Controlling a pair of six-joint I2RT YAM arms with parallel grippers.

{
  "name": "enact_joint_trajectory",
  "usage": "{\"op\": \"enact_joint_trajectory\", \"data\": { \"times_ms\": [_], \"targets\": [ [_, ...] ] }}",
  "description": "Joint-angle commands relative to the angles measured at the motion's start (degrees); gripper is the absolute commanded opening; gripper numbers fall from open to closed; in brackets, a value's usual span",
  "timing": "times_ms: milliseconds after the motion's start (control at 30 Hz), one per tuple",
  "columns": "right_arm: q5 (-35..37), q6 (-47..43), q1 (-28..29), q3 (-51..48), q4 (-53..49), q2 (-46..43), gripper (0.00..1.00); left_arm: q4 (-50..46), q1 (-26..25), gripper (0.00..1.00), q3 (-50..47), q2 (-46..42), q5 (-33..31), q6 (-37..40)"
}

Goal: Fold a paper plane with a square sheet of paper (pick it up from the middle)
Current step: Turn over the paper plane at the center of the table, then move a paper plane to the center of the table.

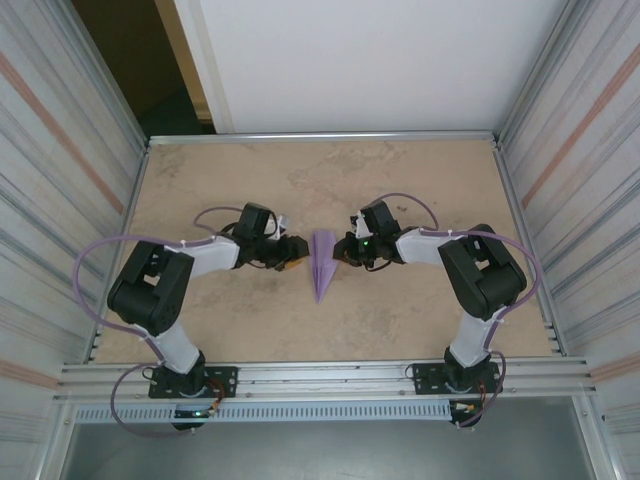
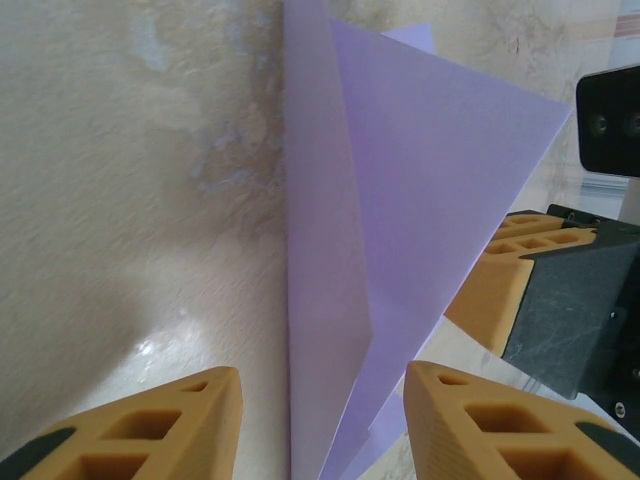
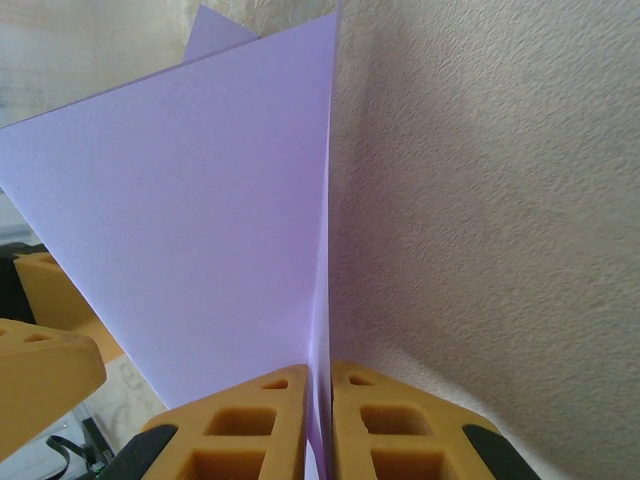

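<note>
The lavender paper plane is a narrow pointed dart at the table's middle, its tip toward the near edge. In the right wrist view a raised flap of the paper plane stands up from the centre crease, and my right gripper is shut on the plane's right outer edge. My right gripper meets the plane from the right. My left gripper is open, its orange fingers straddling the plane without pinching it. From above, my left gripper sits just left of the plane.
The beige table is walled by metal rails and ribbed side panels. Both arms meet at the centre, the right gripper's fingers close beside the left one's. Open tabletop lies behind and in front of the plane.
</note>
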Motion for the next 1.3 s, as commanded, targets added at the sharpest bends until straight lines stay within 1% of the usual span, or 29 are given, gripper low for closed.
{"op": "enact_joint_trajectory", "data": {
  "times_ms": [0,233,333,467,800,933,1133,1267],
  "targets": [
    [-0.57,-1.48,-0.29,-0.4,0.07,0.6,0.12,-2.85,-0.81,0.45,2.41,1.5,0.92,1.63],
    [-0.22,-1.45,-0.38,-0.31,-0.28,0.73,0.11,-9.81,-1.97,0.21,7.64,4.63,-1.92,3.77],
    [-0.01,-1.49,-0.51,-0.27,-0.45,0.69,0.11,-11.5,-1.97,0.14,8.89,5.08,-3.27,4.2],
    [0.79,-1.19,-1.04,-0.57,-0.67,-0.27,0.1,-12.66,-1.97,0.01,9.58,4.78,-5.53,4.36],
    [4.87,0.28,-2.93,-3.4,-0.5,-4.77,0.09,-8.03,-1.89,0.0,4.4,-0.67,-11.16,1.12],
    [5.01,0.6,-3.06,-3.43,-0.93,-3.78,0.1,-4.91,-1.92,0.0,1.59,-1.46,-12.11,-1.24],
    [7.04,1.98,-2.57,-3.49,-1.59,-1.67,0.11,-1.77,-1.96,0.0,-1.75,-1.8,-14.18,-4.4],
    [7.52,2.07,-2.13,-2.5,-2.4,-0.42,0.12,1.48,-2.32,0.0,-4.19,-1.81,-14.34,-6.49]
  ]
}}
